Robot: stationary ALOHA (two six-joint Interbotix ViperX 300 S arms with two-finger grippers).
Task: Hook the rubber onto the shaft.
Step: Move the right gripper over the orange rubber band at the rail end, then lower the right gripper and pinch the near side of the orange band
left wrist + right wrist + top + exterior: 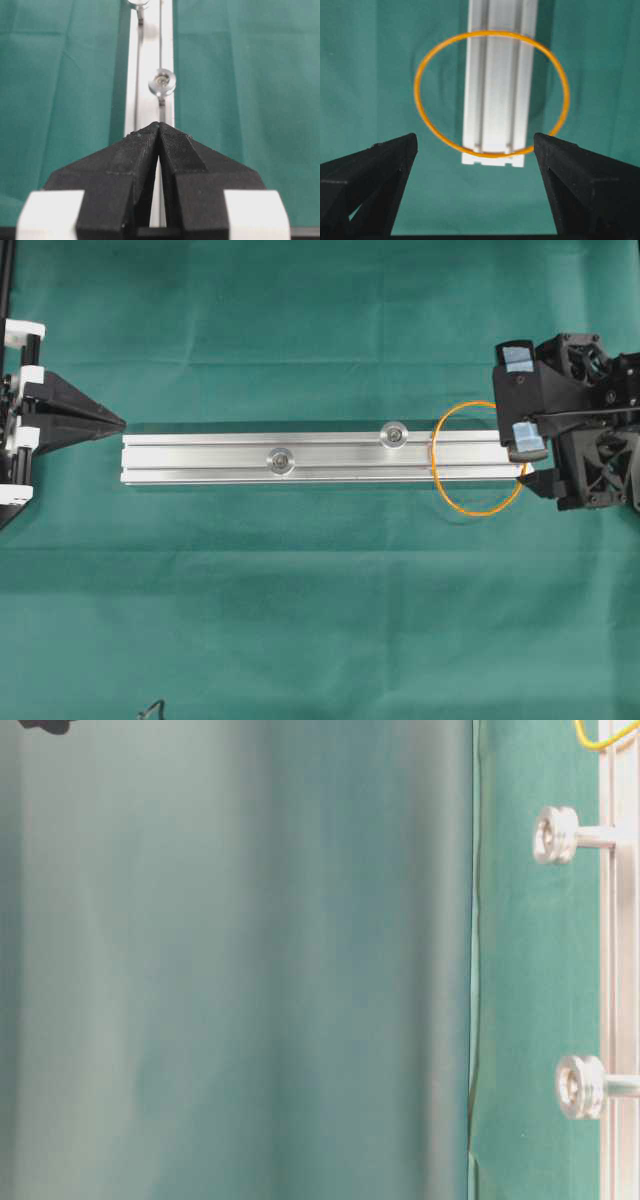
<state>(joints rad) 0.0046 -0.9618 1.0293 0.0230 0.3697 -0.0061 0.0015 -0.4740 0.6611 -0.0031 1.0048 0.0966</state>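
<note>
While the rubber band lies draped across the right end of the aluminium rail, its orange loop reaches past both long edges onto the green cloth. Just beyond that end, the right gripper has its jaws spread wide, one on each side of the loop, grasping nothing. At the rail's far left end, the left gripper is clenched, fingertips together and empty. Two shafts stand up from the rail, both bare.
</note>
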